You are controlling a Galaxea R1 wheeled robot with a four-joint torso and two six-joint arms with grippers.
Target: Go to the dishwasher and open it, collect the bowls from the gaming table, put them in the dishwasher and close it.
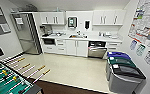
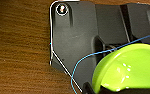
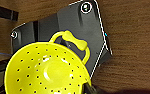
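Dark wood-grain floor [image 2: 18, 50] lies beneath us, and against it we carry two glossy plastic bowls: a smooth lime-green bowl [image 2: 131, 68] at the left wrist and a yellow perforated bowl [image 3: 46, 71] with a looped handle at the right. Whether either gripper is clamped we cannot tell. Beside us stands the foosball table [image 1: 6, 80], green with striped rods. Across pale flooring, the stainless-steel dishwasher [image 1: 97, 49] sits open under the white surface [image 1: 91, 38].

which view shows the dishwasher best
The head view: the dishwasher sits whole under the counter across the kitchen, its steel door tipped partly open. The wrist views show a green bowl and a perforated yellow bowl over brown wood instead.
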